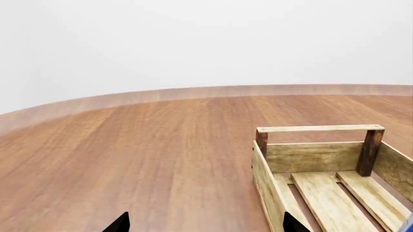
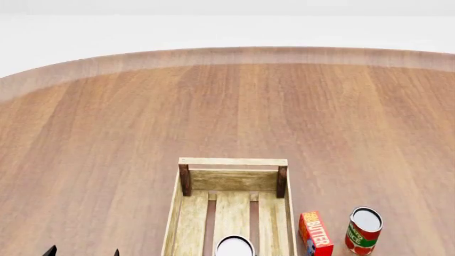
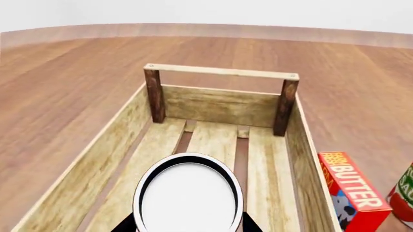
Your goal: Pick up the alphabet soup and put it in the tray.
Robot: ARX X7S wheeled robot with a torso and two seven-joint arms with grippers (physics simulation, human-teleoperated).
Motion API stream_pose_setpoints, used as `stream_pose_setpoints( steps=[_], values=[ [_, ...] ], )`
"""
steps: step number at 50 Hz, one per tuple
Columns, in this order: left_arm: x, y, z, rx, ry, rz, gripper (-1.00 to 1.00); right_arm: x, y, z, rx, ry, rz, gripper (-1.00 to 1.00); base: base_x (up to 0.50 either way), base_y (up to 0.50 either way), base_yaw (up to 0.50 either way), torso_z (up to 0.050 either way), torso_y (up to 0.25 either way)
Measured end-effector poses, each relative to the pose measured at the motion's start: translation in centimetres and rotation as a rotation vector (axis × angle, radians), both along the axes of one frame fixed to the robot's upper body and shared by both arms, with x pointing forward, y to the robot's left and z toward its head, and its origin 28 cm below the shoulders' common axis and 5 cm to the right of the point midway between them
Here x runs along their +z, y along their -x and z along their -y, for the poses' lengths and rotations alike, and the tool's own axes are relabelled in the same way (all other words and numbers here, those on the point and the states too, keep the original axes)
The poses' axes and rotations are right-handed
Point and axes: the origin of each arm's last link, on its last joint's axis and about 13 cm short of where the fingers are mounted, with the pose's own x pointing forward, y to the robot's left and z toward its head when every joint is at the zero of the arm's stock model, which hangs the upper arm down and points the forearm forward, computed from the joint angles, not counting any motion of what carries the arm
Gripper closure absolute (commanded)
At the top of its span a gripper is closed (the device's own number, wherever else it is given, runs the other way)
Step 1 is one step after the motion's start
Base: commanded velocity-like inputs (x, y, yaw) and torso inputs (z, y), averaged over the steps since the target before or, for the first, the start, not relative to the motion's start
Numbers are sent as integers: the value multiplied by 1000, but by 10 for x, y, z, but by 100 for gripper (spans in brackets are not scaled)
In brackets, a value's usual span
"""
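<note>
Wood desk [image 2: 106, 133] under white bkgd. My right gripper [image 3: 187, 227] is clamped on the alphabet soup [image 3: 188, 195], pale top up, can held inside the tray [image 3: 113, 159] over its slats, near the close end. Left gripper [image 1: 203, 223] spread wide, empty, just beside tray's outer wall. Butter box [image 2: 315, 233] & red-green can [image 2: 363, 231] stand right of the tray.

Wood table [image 2: 106, 133], tray [image 2: 183, 213], butter box [image 2: 315, 233], red can [image 2: 364, 230]

Alphabet soup [image 3: 188, 199], pale top up, over the light-wood slatted tray [image 3: 223, 104].
</note>
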Motion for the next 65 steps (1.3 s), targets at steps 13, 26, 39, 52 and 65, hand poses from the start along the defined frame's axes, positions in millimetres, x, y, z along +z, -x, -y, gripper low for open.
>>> stream_pose_setpoints(
  steps=[13, 26, 39, 52, 65],
  values=[
    [0, 0, 0, -1, 0, -1, -100, -9, 0, -1, 3, 19, -30, 100, 0, 0, 0, 0, 1],
    [0, 0, 0, -1, 0, -1, -100, -10, -3, -2, 9, 36, -23, 100, 3, 1, 2, 0, 0],
    [0, 0, 0, -1, 1, 1, -100, -11, -4, -3, 12, 44, -17, -100, 5, 2, 3, 0, 0],
    [1, 0, 0, -1, 2, 2, -100, -11, -6, -3, 15, 53, -11, -100, 0, 0, 0, -2, 0],
    [0, 0, 0, 0, 3, 1, -100, -9, -3, -2, 12, 55, -16, -100, 0, 0, 0, 0, 0]
  ],
)
